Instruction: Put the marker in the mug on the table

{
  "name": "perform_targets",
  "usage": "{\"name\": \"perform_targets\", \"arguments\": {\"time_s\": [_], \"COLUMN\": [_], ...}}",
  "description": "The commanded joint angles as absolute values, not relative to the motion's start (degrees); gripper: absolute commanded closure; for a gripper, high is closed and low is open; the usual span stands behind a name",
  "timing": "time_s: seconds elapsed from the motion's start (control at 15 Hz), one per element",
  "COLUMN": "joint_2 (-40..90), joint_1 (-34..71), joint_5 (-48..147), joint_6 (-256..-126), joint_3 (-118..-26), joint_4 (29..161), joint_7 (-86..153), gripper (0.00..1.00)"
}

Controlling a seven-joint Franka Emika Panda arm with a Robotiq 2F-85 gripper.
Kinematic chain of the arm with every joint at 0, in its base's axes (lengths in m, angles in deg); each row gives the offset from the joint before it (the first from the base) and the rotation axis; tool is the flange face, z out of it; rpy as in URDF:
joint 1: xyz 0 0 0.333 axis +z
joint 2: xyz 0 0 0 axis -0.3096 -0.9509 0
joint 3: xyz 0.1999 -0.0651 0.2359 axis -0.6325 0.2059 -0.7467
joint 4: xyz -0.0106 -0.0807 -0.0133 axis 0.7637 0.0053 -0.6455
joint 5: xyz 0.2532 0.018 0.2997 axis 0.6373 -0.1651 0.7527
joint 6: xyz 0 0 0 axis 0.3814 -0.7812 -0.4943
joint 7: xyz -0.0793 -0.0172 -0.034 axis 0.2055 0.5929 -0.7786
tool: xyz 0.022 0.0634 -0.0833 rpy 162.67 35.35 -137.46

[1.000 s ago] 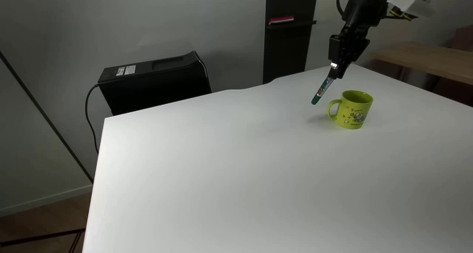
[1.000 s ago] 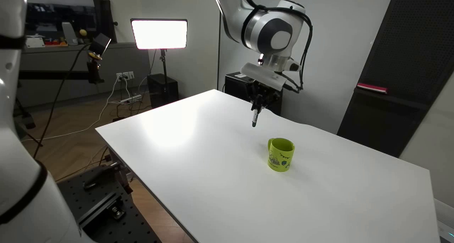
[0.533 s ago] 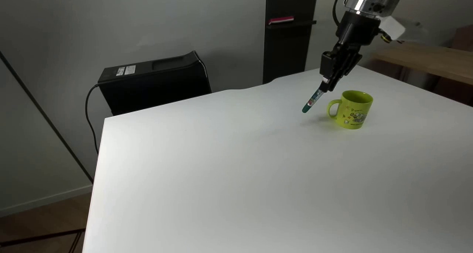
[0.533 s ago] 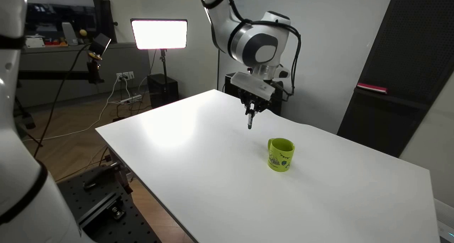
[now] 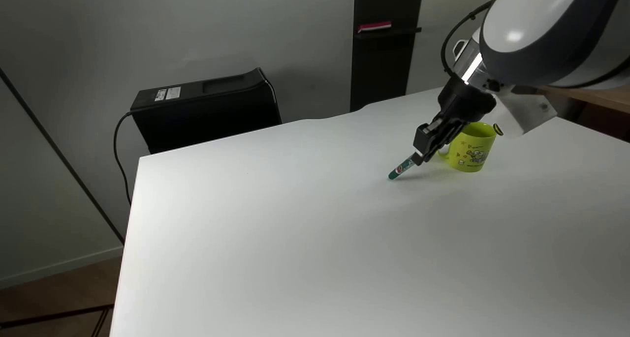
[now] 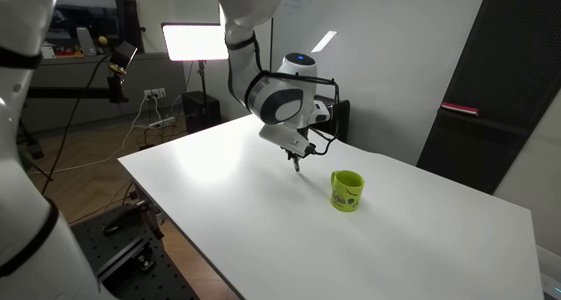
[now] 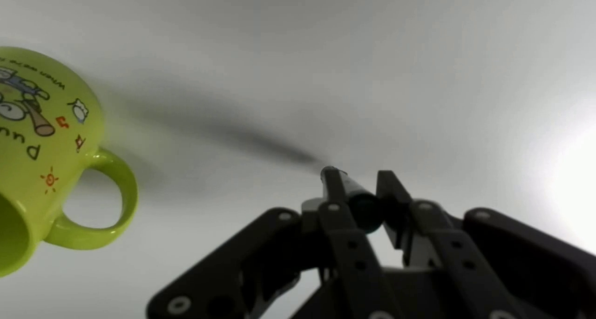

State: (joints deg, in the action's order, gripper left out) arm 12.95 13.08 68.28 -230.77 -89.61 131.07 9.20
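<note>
one green-tipped marker point(image 5: 402, 168), pinched aslant in our gripper point(image 7: 359, 184), points down at the white table point(image 5: 295, 229) near the lime-green cartoon mug point(image 6: 346, 192); we judge this the carry, with a set-down on the table coming next.

Gripper point(image 7: 361, 184) holding marker point(image 7: 355, 189), apart from green mug point(image 7: 60, 142).

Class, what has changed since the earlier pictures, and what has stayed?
The claw has come down towards the white table and moved picture-left in both exterior views, carrying the green-tipped marker, which leans further over in an exterior view. Nothing was released; the yellow-green mug stayed put.
</note>
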Motion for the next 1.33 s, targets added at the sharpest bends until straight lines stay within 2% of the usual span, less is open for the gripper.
{"name": "perform_targets", "arguments": {"time_s": [0.0, 0.4, 0.8, 0.87, 0.93, 1.27], "joint_2": [10.09, 6.46, 5.17, 5.13, 5.22, 6.37], "joint_1": [10.39, 13.01, 11.59, 11.23, 11.43, 11.57], "joint_5": [64.51, 54.04, 51.21, 51.46, 51.80, 53.05], "joint_6": [-243.26, -251.57, -240.33, -238.55, -236.82, -229.27], "joint_3": [-93.77, -90.06, -90.20, -90.51, -90.34, -90.11], "joint_4": [134.53, 137.06, 135.84, 135.64, 135.34, 133.62], "joint_7": [12.51, 20.66, 22.83, 22.79, 22.57, 21.72], "gripper": [0.94, 0.94, 0.94, 0.69, 0.51, 0.19]}}
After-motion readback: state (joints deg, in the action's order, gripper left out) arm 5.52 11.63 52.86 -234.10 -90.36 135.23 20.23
